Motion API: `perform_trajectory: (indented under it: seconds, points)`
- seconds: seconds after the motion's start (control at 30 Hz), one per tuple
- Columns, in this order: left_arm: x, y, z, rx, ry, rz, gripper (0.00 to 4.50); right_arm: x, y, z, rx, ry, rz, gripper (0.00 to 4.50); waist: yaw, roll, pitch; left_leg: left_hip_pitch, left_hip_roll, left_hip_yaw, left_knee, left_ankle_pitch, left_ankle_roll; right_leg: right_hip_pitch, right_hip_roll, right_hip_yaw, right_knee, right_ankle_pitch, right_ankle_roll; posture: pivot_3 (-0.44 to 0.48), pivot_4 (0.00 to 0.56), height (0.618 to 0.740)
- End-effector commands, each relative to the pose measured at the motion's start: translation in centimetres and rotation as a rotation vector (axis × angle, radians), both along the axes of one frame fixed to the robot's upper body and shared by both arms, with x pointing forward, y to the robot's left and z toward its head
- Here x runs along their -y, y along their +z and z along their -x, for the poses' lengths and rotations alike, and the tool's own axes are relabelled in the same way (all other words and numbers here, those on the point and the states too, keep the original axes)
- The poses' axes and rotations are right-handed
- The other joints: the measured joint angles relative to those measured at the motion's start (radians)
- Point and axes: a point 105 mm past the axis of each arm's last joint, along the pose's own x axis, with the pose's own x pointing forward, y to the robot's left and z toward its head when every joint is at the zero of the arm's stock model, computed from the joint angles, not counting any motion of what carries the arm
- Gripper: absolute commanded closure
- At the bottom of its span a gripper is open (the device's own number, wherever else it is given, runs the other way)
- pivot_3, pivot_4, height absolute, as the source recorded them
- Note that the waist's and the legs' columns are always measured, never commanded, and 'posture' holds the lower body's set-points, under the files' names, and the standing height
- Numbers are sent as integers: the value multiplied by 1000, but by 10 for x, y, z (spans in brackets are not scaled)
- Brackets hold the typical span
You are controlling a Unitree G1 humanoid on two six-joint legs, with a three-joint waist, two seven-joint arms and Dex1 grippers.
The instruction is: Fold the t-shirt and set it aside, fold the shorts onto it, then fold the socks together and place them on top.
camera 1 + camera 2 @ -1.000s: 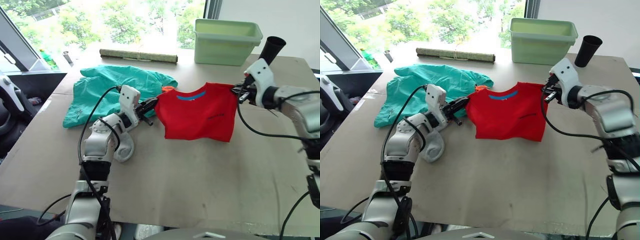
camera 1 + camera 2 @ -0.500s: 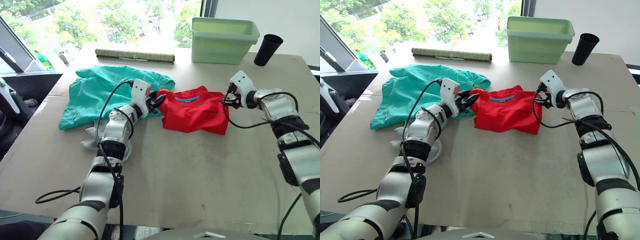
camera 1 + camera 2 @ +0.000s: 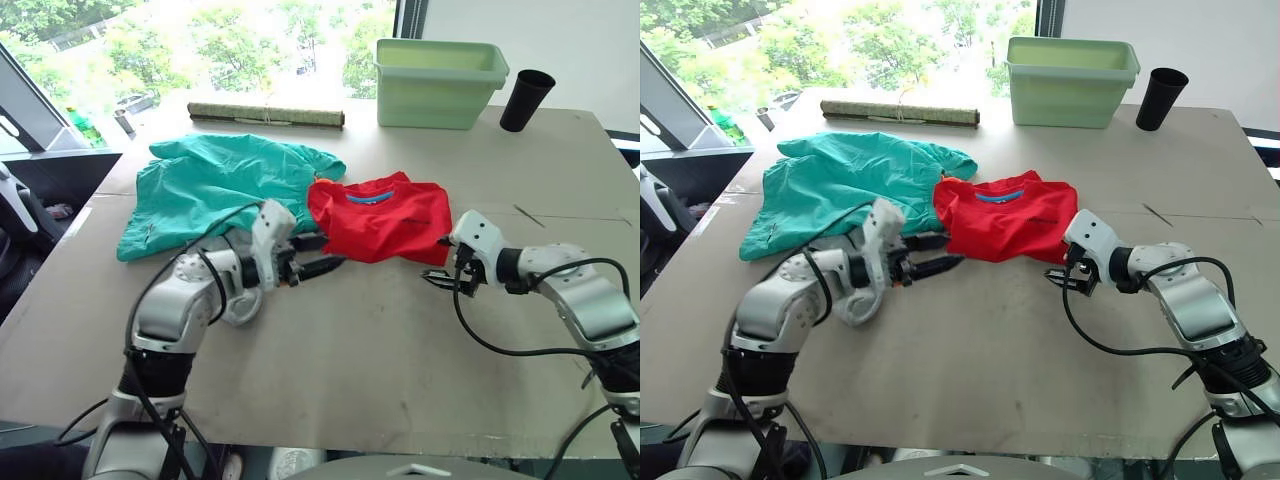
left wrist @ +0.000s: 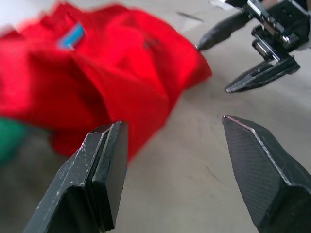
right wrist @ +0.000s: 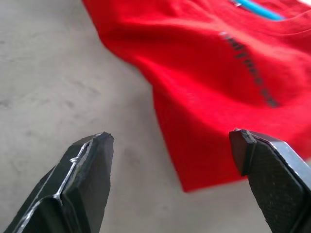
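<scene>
My left claw (image 3: 325, 254) hangs low over the surface (image 3: 380, 350), fingers apart and holding nothing, tips just short of the near edge of the t-shirt (image 3: 380, 217). The t-shirt lies crumpled between my two claws, its blue collar label facing up. My right claw (image 3: 440, 264) is open too, just off the shirt's other near corner. Beyond my left claw the shorts (image 3: 220, 185) spread flat, touching the shirt. Well past both stand a green bin (image 3: 440, 70), a black cup (image 3: 524, 98) and a rolled mat (image 3: 266, 114).
</scene>
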Motion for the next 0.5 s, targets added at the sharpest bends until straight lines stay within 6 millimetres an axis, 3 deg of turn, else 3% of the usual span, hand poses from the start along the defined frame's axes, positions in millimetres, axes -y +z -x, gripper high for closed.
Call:
perform_trajectory:
  seconds: [0.03,0.1,0.17,0.27,0.37,0.4,0.43,0.5]
  points:
    - [5,-5,-10,33,76,-62,1175,0,-3,-15,26,-33,37,465,1,0,0,0,0,0,0,0,0,0,0,0,0,0,0,0,150,740]
    - [5,-13,-20,44,152,-98,1085,5,-10,-24,34,-67,85,683,3,0,0,0,0,0,0,0,0,0,1,0,0,0,0,0,150,740]
    - [7,-13,-24,37,178,-79,1059,7,-13,-29,29,-89,93,1388,3,-2,-1,0,0,0,0,0,0,0,1,1,-1,0,0,0,150,740]
    - [12,-19,-25,33,177,-92,1958,11,-17,-28,5,-91,104,2904,3,-2,-1,0,0,0,0,0,0,0,1,1,-1,0,0,0,150,740]
    - [20,-18,-32,36,156,-70,3506,26,-18,-23,-23,-139,118,4460,9,-2,-1,0,0,0,0,0,0,0,1,0,-1,0,0,0,150,740]
    - [23,-16,-34,38,139,-63,3850,33,-15,-19,-29,-162,115,4500,16,-2,-1,-1,0,0,0,0,0,0,1,0,-1,0,0,0,150,740]
    - [26,-14,-36,45,109,-67,4465,42,-11,-15,-30,-187,121,4500,26,-2,-1,-1,-1,0,1,0,1,0,0,0,-1,0,0,0,150,740]
    - [35,-12,-38,49,44,-76,4465,55,-3,-3,-34,-237,121,4500,35,-2,-1,-2,-1,-1,2,-1,2,0,-1,-1,-2,0,0,0,150,740]
